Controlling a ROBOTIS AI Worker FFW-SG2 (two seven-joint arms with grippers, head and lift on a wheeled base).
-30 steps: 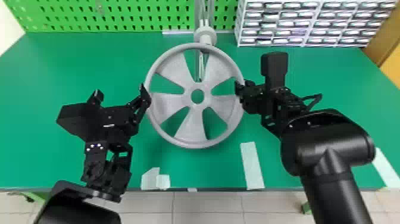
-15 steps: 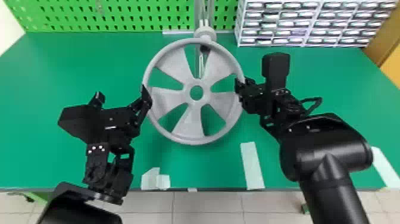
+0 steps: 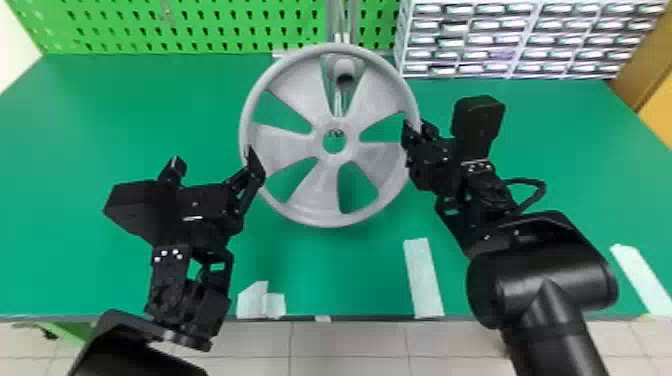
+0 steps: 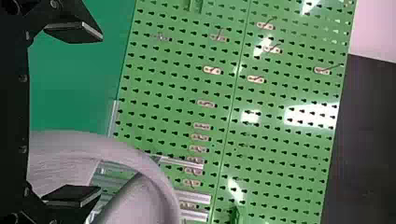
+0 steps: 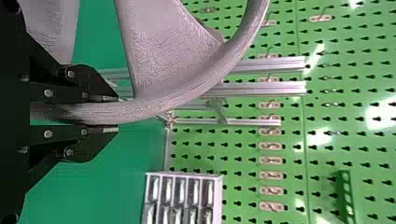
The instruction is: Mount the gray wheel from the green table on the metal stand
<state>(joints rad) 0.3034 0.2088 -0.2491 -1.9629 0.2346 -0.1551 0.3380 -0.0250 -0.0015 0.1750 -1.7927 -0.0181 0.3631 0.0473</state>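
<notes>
Over the green table, a gray wheel stood before its stand, off the post

Across the view spread the green table (image 3: 75, 130), with a green pegboard (image 3: 250, 31) along its back, cut off by the top edge. Beside the stand, on the right, sat a white rack (image 3: 405, 32) of many small compartments, its top also cut off. Shiny, pale shapes showed in them; whether those were contents or clear fronts was impossible to tell.

The right arm (image 3: 545, 280) and left arm (image 3: 170, 280) ran out past the bottom edge. Between their grippers was the gray wheel (image 3: 315, 195), in front of the metal stand (image 3: 341, 20), whose lower part it partly hid. The stand's round end (image 3: 345, 70) showed through a gap between spokes, farther back than the wheel's center hole (image 3: 334, 144). Whether the two touched was hard to make out.

The right gripper (image 3: 417, 126) was clamped on the wheel's rim, a finger on each side. The left gripper (image 3: 215, 156) was spread wide, one finger overlapping the opposite rim, the other well apart from it; actual contact was unclear. Smallest were strips of white tape (image 3: 424, 280) near the table's front edge.
</notes>
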